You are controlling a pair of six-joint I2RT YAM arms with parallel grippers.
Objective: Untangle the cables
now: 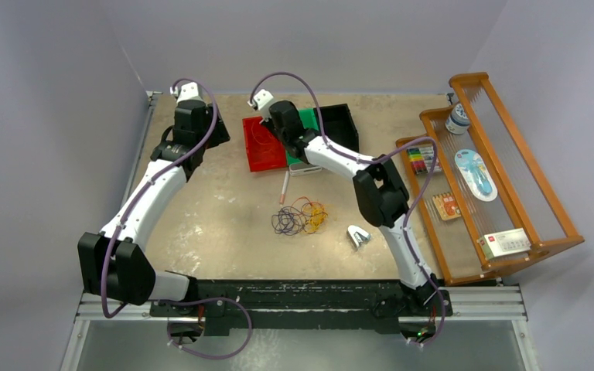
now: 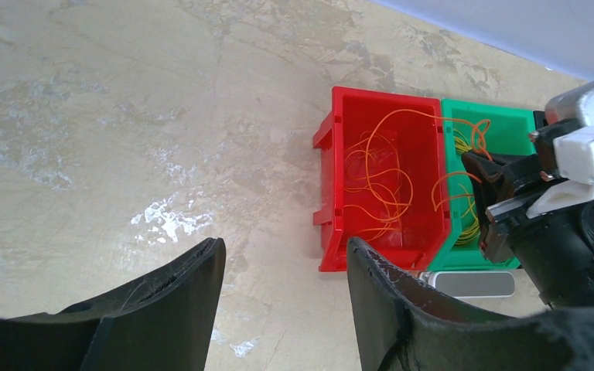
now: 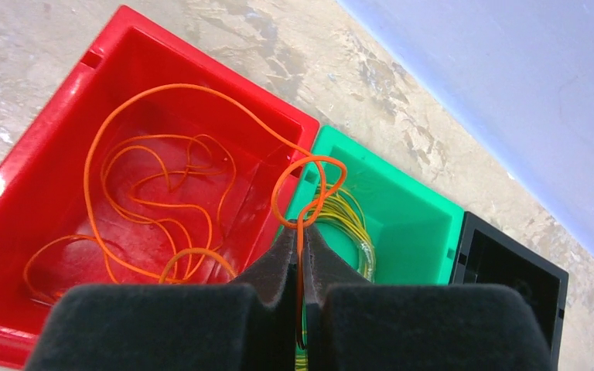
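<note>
My right gripper (image 3: pixel 300 232) is shut on a red-orange cable (image 3: pixel 309 158) and holds it above the wall between the red bin (image 3: pixel 224 68) and the green bin (image 3: pixel 410 232). The rest of that cable lies in loose loops inside the red bin. A yellow cable (image 3: pixel 352 224) is coiled in the green bin. A tangle of purple, red-orange and yellow cables (image 1: pixel 298 218) lies on the table's middle. My left gripper (image 2: pixel 282 247) is open and empty over bare table, left of the red bin (image 2: pixel 332 139). In the top view the right gripper (image 1: pixel 267 124) is over the bins.
A black bin (image 1: pixel 340 127) stands right of the green bin. A grey flat device (image 2: pixel 472 284) lies in front of the bins. A pen-like stick (image 1: pixel 284 185) and a white clip (image 1: pixel 357 236) lie near the tangle. A wooden rack (image 1: pixel 479 170) with small items fills the right side.
</note>
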